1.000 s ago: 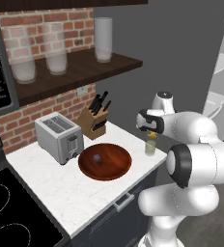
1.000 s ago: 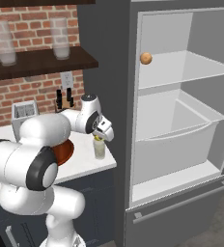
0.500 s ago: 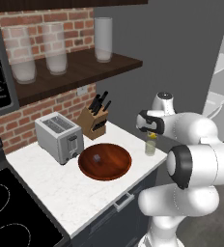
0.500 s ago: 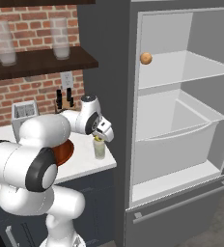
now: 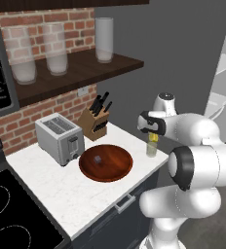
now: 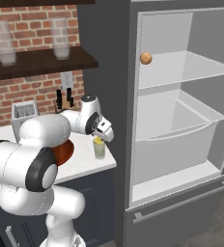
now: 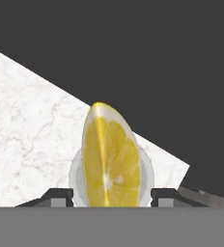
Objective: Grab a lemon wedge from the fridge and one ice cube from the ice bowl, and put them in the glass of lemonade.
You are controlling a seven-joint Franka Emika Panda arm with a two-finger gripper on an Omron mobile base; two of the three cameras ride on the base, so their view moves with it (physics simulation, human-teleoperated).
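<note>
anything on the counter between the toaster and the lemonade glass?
Yes: the ice bowl sits between the toaster and the glass of lemonade, clearest in the left base view.

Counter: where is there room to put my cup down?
Bare white counter in front of the toaster and ice bowl, toward the stove. It is crowded by the knife block and around the glass of lemonade.

Our white arm with dark joints rises from the base and bends forward at the elbow, with the wrist turned downward at the far end of its reach. Our dark 2-finger gripper (image 5: 153,134) points down. In the hand view its 2 fingertips (image 7: 61,194) stand apart, 1 on either side, with a clear gap between their inner faces.
</note>
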